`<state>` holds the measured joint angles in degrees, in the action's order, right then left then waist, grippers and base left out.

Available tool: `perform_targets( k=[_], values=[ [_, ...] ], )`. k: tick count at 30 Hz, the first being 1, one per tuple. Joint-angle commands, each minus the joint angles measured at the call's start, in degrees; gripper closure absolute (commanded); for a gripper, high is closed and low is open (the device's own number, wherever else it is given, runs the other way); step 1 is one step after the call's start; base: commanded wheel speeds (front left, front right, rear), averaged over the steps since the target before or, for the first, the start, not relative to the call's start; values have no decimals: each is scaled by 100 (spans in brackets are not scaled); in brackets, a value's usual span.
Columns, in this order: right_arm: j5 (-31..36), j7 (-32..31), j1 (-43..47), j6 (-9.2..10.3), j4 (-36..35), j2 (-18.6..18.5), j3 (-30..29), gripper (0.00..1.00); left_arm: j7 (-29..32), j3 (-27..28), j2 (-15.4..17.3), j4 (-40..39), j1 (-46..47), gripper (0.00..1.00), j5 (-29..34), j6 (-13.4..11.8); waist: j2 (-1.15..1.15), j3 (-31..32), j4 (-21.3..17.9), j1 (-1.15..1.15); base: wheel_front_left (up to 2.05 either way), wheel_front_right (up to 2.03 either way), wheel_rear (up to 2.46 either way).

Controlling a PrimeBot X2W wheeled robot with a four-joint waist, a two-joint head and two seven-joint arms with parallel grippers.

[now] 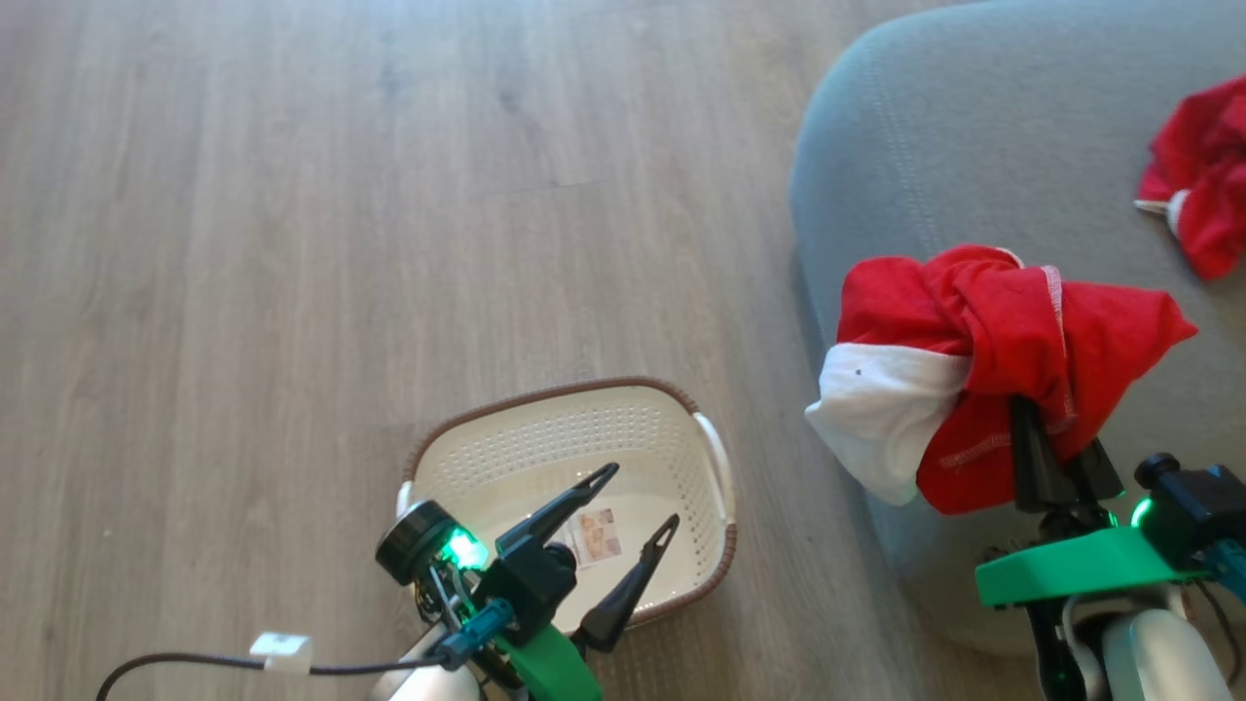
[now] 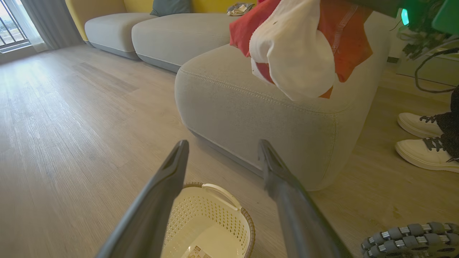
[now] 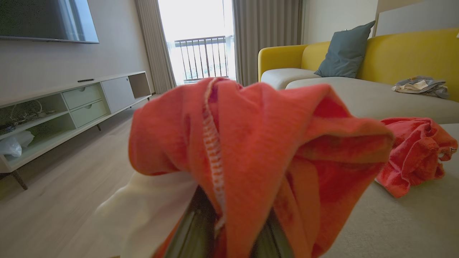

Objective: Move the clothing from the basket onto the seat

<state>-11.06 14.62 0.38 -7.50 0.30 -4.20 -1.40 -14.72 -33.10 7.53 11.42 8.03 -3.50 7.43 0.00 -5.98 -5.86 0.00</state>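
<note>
My right gripper [image 1: 1056,443] is shut on a red garment with a white panel [image 1: 959,365], held bunched above the grey seat's [image 1: 964,136] front corner. In the right wrist view this garment [image 3: 258,150] drapes over the fingers and hides their tips. A second red garment [image 1: 1202,185] lies on the seat at the far right, also seen as the crumpled red garment [image 3: 412,154]. The cream basket [image 1: 672,438] stands on the floor to the seat's left, its label showing on a bare floor. My left gripper [image 1: 641,498] hangs open over it, nothing between its fingers [image 2: 179,157].
Wooden floor surrounds the basket [image 2: 215,211]. A person's white shoes [image 2: 419,139] stand right of the seat [image 2: 258,114]. Behind it run more grey cushions, a yellow sofa back [image 3: 405,50] with a blue pillow [image 3: 344,50] and a grey cloth [image 3: 419,86]. A TV console [image 3: 71,104] lines the left wall.
</note>
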Motion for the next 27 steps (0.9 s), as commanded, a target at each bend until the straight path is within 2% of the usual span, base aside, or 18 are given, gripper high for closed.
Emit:
perform_targets(
  k=[1,5,20,27],
  values=[
    [53,38,-269,1,-241,-75,123,100,-28,224,-9,-227,214,0,9,5,0,-12,-144,0,0,0,0],
    [68,38,-320,1,-314,-63,120,100,-28,291,-6,-273,221,0,43,5,0,-69,-520,0,0,0,0],
    [12,38,-477,1,-530,96,-46,100,-28,106,253,-410,600,0,101,5,0,-725,-2347,0,0,0,0],
    [-77,38,-259,1,-784,128,-502,100,-28,-454,351,-343,984,0,-22,5,0,-1069,-2544,0,0,0,0]
  ],
)
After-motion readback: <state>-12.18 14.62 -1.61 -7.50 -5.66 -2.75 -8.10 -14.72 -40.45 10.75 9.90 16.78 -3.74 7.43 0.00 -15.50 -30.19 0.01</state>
